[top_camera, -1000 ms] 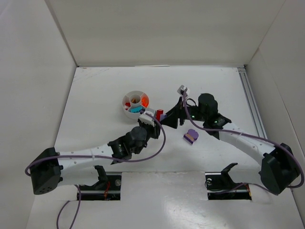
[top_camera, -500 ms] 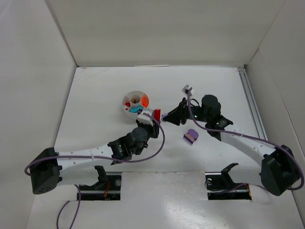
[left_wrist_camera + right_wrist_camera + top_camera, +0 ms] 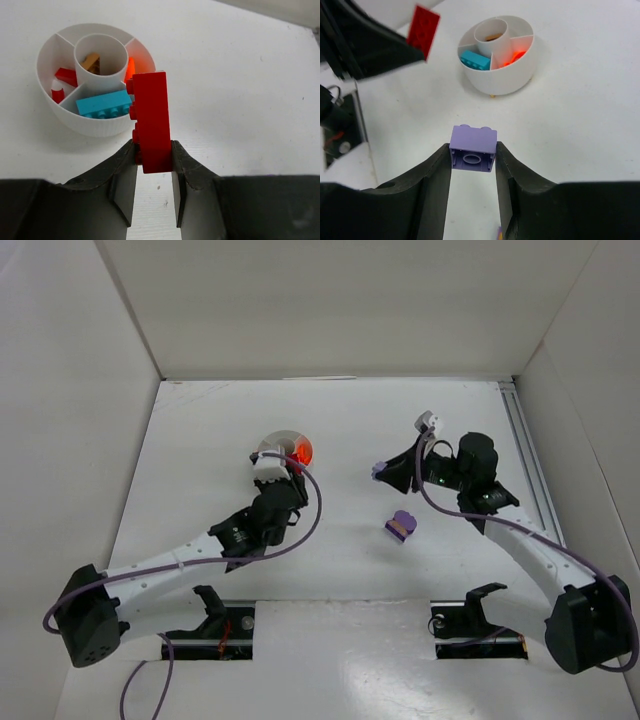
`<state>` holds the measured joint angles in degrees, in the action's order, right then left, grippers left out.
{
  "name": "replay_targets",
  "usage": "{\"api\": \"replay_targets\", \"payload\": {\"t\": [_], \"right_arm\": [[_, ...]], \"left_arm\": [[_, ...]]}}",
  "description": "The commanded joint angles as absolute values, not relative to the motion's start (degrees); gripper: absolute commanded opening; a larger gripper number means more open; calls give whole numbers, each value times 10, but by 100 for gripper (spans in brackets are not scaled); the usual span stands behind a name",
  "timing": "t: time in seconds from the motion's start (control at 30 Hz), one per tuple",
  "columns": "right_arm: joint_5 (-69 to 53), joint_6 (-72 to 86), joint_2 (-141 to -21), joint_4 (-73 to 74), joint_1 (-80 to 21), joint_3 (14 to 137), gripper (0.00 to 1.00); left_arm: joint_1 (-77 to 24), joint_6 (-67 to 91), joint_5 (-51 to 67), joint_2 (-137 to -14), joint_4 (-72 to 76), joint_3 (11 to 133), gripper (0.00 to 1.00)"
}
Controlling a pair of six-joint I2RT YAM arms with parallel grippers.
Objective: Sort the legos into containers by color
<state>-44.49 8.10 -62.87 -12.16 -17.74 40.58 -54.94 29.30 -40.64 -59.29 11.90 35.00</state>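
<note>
White table [image 3: 250,75] bears the dish [image 3: 95,129], close by which our left gripper [image 3: 153,147] clamps a red brick [image 3: 150,115], likely for its red wedge, while our right gripper [image 3: 473,147], farther off, pinches a lilac brick [image 3: 473,137].

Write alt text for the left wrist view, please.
The left gripper holds a red Lego brick, with a round white divided dish just beyond it. Inside lie a teal brick, red pieces, an orange piece and a tan one in the centre.
</note>
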Motion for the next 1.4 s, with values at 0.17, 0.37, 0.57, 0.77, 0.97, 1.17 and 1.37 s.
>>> {"api": "replay_targets", "payload": {"t": [0.17,0.37,0.57,0.77,0.97,1.17,1.37], "right_arm": [[-417,-158,-621,10,-162,468,20],[-363,-236,-609,72,-162,497,20],[-345,-260,-604,97,-162,497,20],[-345,-272,-604,113,-162,508,21],[-334,-291,-599,138,-156,513,23],[-329,-291,-599,149,-139,519,23],[-329,-291,-599,155,-133,519,23]], "left_arm": [[-473,389,-369,-547,-37,450,0],[-448,417,-364,-541,-110,485,0],[-401,389,-325,-547,-77,469,0],[-238,350,-149,-603,-11,466,0],[-226,294,-135,-662,26,483,0],[-203,305,-134,-726,-12,534,0],[-195,305,-110,-747,0,541,0]]}}
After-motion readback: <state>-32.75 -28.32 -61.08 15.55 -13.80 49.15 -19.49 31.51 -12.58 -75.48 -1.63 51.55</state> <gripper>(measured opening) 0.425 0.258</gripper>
